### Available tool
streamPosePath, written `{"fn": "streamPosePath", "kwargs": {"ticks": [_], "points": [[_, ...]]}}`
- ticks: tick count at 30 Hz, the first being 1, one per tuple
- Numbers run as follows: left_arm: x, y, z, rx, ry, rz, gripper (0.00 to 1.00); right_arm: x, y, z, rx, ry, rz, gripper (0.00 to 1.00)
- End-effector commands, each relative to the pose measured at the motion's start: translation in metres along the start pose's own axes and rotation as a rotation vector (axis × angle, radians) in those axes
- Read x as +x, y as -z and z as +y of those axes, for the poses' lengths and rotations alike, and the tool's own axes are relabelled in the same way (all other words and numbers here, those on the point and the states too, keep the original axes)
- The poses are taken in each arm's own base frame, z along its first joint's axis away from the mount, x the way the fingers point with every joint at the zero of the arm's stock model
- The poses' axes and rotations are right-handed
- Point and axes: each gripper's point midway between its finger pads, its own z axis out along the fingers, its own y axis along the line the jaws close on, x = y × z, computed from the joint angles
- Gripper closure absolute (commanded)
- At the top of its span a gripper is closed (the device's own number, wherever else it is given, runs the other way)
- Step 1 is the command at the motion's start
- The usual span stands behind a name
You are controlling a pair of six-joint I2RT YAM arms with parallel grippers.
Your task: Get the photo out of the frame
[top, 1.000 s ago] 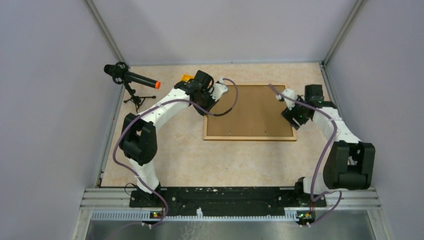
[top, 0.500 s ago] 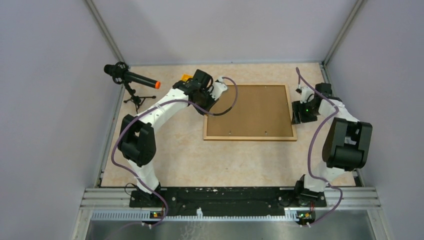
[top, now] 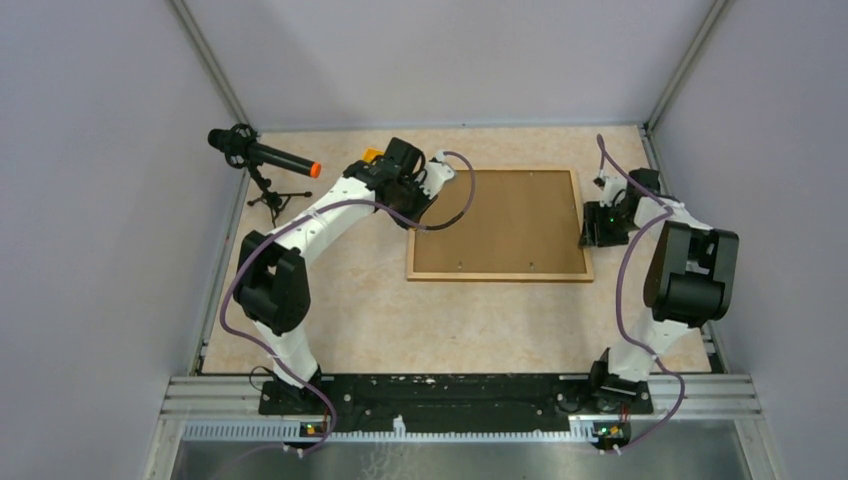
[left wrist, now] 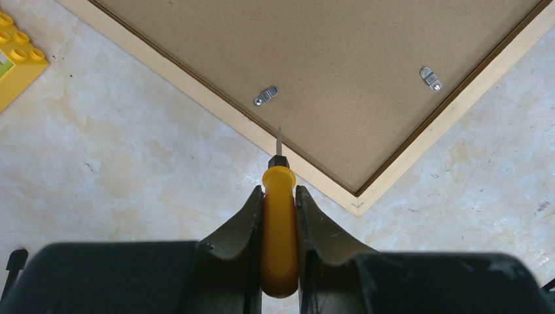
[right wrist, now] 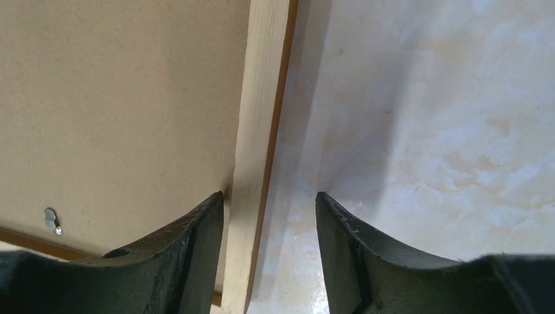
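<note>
Far left on the table [top: 380,300] stands a black microphone [top: 262,155] on a small tripod, its orange tip pointing toward the middle. Just right of it, the left arm reaches out to the frame's left side, with a yellow brick [left wrist: 14,55] lying on the table close by.

The left gripper [left wrist: 279,193] is pinching a yellow-handled screwdriver [left wrist: 279,235], with the handle squeezed upright between the two dark fingers [left wrist: 239,229]. The thin blade pokes out over the pale wooden rim, near the frame's corner. It points at a small metal clip [left wrist: 265,96] on the back board, with its tip just short of that clip. I cannot tell whether the tip is touching the wood. A second clip [left wrist: 430,77] sits along the adjoining edge.

The frame [top: 497,222] lies flat in the middle of the table, toward the far side, back up. Only its brown fibreboard shows inside the narrow rim. The photo is not visible from anywhere I look.

On the right, the right gripper [right wrist: 268,199] hangs low over the frame's right edge with its claw spread. One finger [right wrist: 196,248] is above the board by the rim's inner edge, and the other is out over bare table. The rim runs between them, with a clear gap on the table side. Another clip [right wrist: 51,221] shows near the corner there.
</note>
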Motion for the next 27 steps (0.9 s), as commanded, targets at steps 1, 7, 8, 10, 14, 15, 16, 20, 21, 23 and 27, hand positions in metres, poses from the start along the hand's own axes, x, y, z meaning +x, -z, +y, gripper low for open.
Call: {"fn": "streamPosePath", "kwargs": {"ticks": [1, 7, 8, 10, 14, 15, 16, 20, 21, 23, 27], "points": [[-0.021, 0.017, 0.001, -0.01, 0.001, -0.082, 1.0, -0.019, -0.012, -0.006, 0.043, 0.002, -0.031, 0.5], [-0.021, 0.02, 0.002, -0.019, 0.0, -0.082, 1.0, -0.009, -0.031, -0.008, 0.082, 0.098, 0.046, 0.78], [-0.021, 0.02, 0.002, -0.018, 0.001, -0.082, 1.0, -0.006, -0.035, -0.007, 0.085, 0.119, 0.063, 0.82], [-0.021, 0.021, 0.001, -0.016, 0.002, -0.084, 1.0, -0.002, -0.041, -0.002, 0.07, 0.167, 0.09, 0.9], [-0.021, 0.024, 0.002, -0.018, 0.007, -0.087, 1.0, -0.005, -0.045, 0.008, 0.013, 0.279, 0.095, 1.0], [-0.021, 0.024, 0.003, -0.018, 0.009, -0.089, 1.0, -0.006, -0.045, 0.012, -0.002, 0.312, 0.095, 1.0], [-0.021, 0.025, 0.005, -0.019, 0.013, -0.092, 1.0, -0.008, -0.046, 0.013, 0.002, 0.343, 0.095, 1.0], [-0.023, 0.028, 0.008, -0.016, 0.02, -0.095, 1.0, -0.016, -0.046, 0.028, -0.051, 0.478, 0.086, 1.0], [-0.024, 0.028, 0.008, -0.014, 0.019, -0.094, 1.0, -0.017, -0.047, 0.032, -0.067, 0.505, 0.088, 1.0], [-0.024, 0.029, 0.008, -0.009, 0.019, -0.096, 1.0, -0.021, -0.047, 0.039, -0.103, 0.55, 0.084, 1.0], [-0.024, 0.028, 0.007, -0.005, 0.011, -0.092, 1.0, -0.031, -0.048, 0.053, -0.144, 0.616, 0.07, 1.0]]}}
